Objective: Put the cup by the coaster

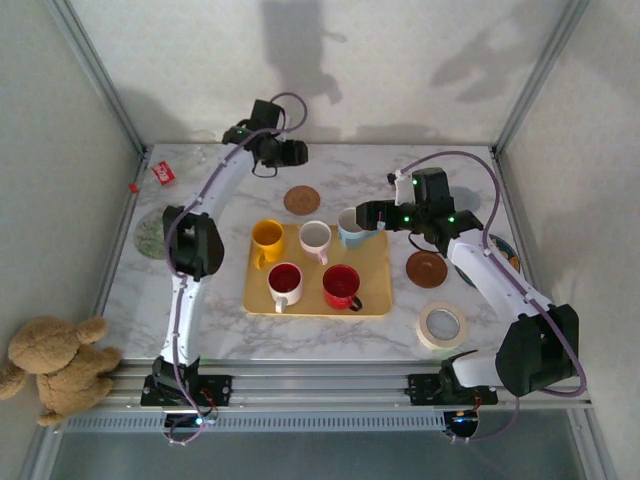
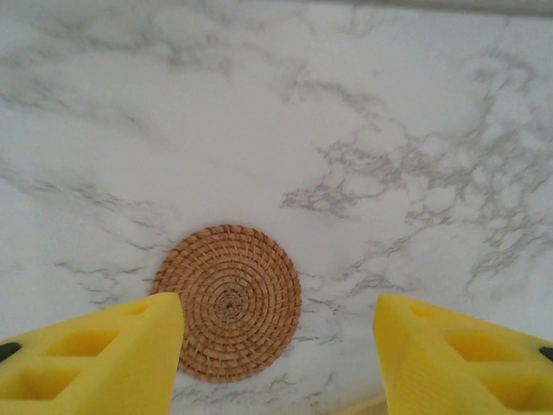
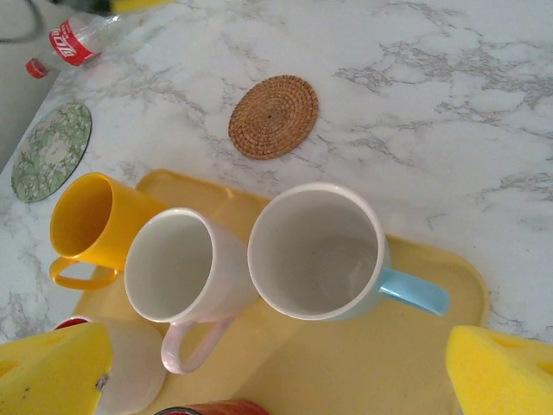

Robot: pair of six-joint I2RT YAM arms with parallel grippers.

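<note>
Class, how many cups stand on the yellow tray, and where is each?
5, all on the tray. Far row, left to right: yellow cup, white cup, light blue cup. Near row: red-lined cup on the left, red cup on the right. None looks hidden.

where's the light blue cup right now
In the top view the light blue cup stands at the far right corner of the yellow tray, just right of the white cup and short of the woven coaster.

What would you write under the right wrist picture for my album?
Open right gripper above a blue-handled cup on the yellow tray, pink-handled cup and yellow cup alongside, woven coaster beyond.
</note>
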